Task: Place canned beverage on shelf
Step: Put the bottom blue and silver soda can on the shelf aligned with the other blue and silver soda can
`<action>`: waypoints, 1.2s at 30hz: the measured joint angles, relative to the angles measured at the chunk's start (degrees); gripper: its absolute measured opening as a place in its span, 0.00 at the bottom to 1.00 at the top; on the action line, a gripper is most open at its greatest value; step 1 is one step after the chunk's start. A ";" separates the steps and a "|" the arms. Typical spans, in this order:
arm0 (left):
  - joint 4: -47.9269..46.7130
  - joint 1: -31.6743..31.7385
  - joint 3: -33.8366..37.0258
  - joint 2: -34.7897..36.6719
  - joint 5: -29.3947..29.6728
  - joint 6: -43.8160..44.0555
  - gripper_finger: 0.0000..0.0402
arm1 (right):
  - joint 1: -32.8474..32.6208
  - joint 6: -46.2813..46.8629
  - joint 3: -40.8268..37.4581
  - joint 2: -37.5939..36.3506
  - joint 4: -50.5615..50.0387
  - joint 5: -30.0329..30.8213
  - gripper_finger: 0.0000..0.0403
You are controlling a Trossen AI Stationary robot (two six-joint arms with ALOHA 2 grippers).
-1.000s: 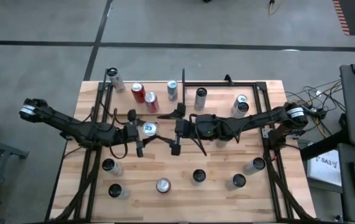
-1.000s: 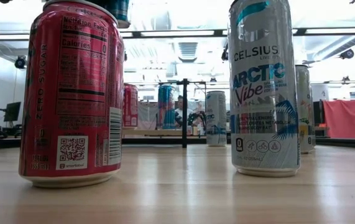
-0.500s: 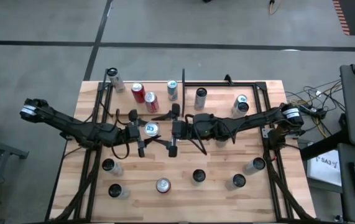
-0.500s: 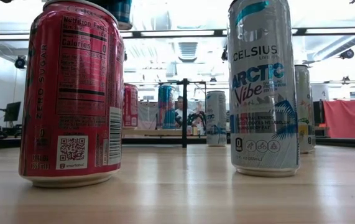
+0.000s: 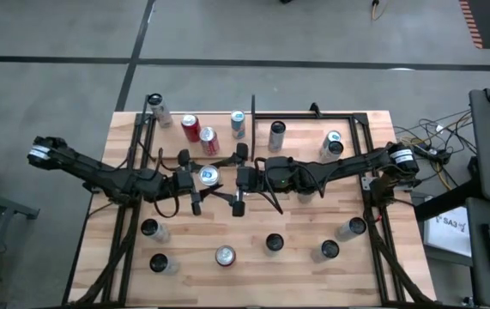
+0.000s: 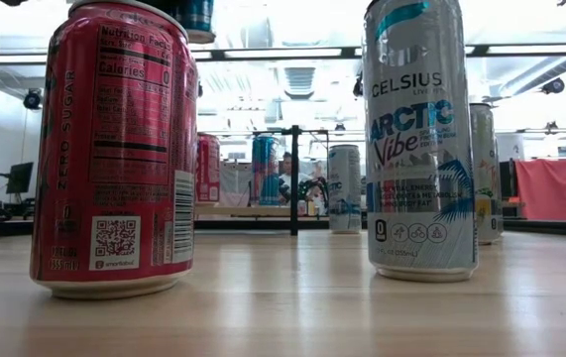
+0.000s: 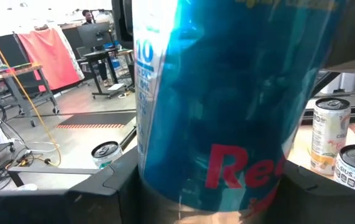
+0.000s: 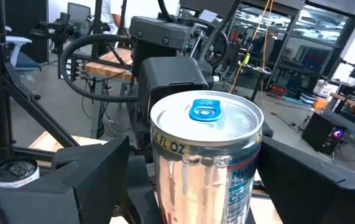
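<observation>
A blue and silver beverage can (image 5: pixel 208 178) hangs above the middle of the table, with my left gripper (image 5: pixel 195 184) shut on it; it fills the left wrist view (image 7: pixel 221 106). Its base shows at the top of the low view (image 6: pixel 191 16). My right gripper (image 5: pixel 239 180) faces it from the right, open. Its fingers (image 8: pixel 71 180) stand wide on either side of the can's top (image 8: pixel 205 115) without touching. The shelf (image 5: pixel 172 142), a raised pale panel (image 6: pixel 238 211) at the far left, carries four cans. My left gripper pinches the can's side wall (image 7: pixel 158 183) between its two fingers, below the rim. The fingers come level from the table's left. The can stands about upright in the hold, lifted clear of the table.
Several more cans stand on the table: a near row (image 5: pixel 274 243), others at the far right (image 5: pixel 331 144). A red can (image 6: pixel 114 149) and a white can (image 6: pixel 421 139) stand close to the low camera. A bare black frame (image 5: pixel 313 114) is at the far right.
</observation>
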State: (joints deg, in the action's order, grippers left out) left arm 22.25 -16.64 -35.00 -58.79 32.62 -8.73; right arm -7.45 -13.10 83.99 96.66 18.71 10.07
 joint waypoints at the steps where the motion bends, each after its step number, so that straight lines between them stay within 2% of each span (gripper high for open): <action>1: 0.31 0.04 0.00 -0.13 0.00 0.00 0.52 | 0.01 0.00 0.04 0.00 0.03 -0.01 0.81; 11: 2.35 0.26 0.00 -2.19 -0.15 -0.79 0.55 | 0.36 0.02 0.06 0.00 0.05 -0.14 0.79; 19: 2.49 0.24 0.00 -2.25 -0.18 -0.47 0.56 | 0.71 1.20 0.06 0.00 0.18 0.20 0.54; 23: 2.71 0.20 0.00 -2.25 1.07 0.17 0.60 | 1.10 2.03 0.06 -0.11 0.17 0.18 0.54; 27: 1.34 0.26 -1.30 -2.23 8.31 2.58 0.69 | 1.87 3.38 0.06 -0.60 0.38 1.15 0.54; 36: -7.70 0.31 -5.46 -1.07 9.70 -5.62 0.82 | 6.14 9.38 0.02 -1.76 -1.06 0.00 0.54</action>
State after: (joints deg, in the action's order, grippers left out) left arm 14.56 -16.33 -40.46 -59.86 42.32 -14.35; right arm -1.31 -3.72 84.01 94.90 17.65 10.07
